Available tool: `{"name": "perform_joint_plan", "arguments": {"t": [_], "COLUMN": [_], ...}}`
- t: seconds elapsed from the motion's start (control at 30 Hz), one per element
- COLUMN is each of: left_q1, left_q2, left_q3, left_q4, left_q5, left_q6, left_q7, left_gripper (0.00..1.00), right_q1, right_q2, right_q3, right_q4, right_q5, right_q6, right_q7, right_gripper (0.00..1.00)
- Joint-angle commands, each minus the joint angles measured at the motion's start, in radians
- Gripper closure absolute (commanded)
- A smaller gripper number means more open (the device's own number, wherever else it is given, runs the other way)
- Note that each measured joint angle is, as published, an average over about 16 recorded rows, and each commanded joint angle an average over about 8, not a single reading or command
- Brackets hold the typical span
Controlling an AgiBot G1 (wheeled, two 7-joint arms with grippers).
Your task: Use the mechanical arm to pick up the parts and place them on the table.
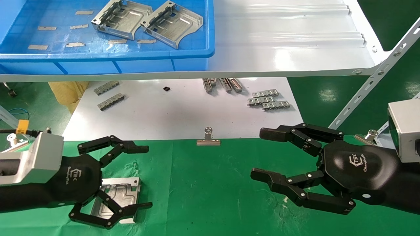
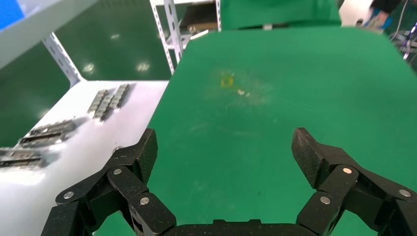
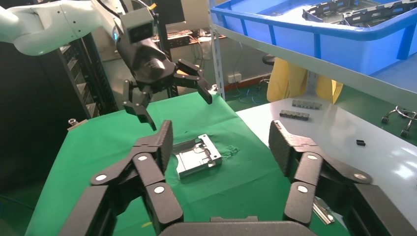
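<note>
While hovering above the green cloth table (image 1: 210, 190) with fingers spread wide and nothing gripped, left gripper (image 1: 131, 177) sits directly over one part (image 1: 119, 193) lying flat on the cloth. Partly hidden under the black fingers (image 1: 113, 154) in the head view; in the right wrist view, lying clear (image 3: 196, 156) below and in front of the raised left gripper (image 3: 169, 96), not touched by it.

Up and ahead of the left gripper, on the white ribbed shelf (image 1: 288, 42): blue plastic bin (image 1: 108, 54) holding two more parts, side by side and touching at one corner, one (image 1: 122, 19) nearer the bin's middle, the other (image 1: 172, 27) toward its right wall. Also scattered on the bin floor, several small flat silvery strips (image 1: 46, 28).

Look of the parts: silvery stamped sheet metal, roughly square, embossed recesses across the face, upturned flanges along the sides, one edge cut in a curve.

Across from the left gripper, right gripper (image 1: 282, 164) held above the cloth, fingers likewise apart, empty.

Beyond both grippers, white sheet (image 1: 183, 114) carrying link strips (image 1: 269, 99) in small groups, with a silver binder clip (image 1: 208, 137) at its near edge, between the two grippers.
</note>
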Motion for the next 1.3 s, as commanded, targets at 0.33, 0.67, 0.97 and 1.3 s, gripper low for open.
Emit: {"name": "perform_joint_plan", "arguments": {"t": [0.33, 0.67, 0.97, 1.3], "left_q1": [0.059, 0.112, 0.140, 0.137], "left_q2": [0.006, 0.012, 0.014, 0.014], "left_q3": [-0.065, -0.124, -0.156, -0.152], "left_q4": [-0.040, -0.077, -0.096, -0.094], "left_q5": [-0.088, -0.167, -0.212, -0.206], "left_q6": [0.016, 0.031, 0.039, 0.039], "left_q7": [-0.072, -0.138, -0.169, -0.166], "left_gripper": [0.00, 0.00, 0.00, 0.00], "right_q1": [0.000, 0.000, 0.000, 0.000], "right_q2": [0.000, 0.000, 0.000, 0.000], "right_q3": [0.000, 0.000, 0.000, 0.000], "right_q4": [0.000, 0.000, 0.000, 0.000], "right_q5": [0.000, 0.000, 0.000, 0.000], "right_q6": [0.000, 0.000, 0.000, 0.000], "right_q7": [0.000, 0.000, 0.000, 0.000], "right_gripper": [0.00, 0.00, 0.00, 0.00]}}
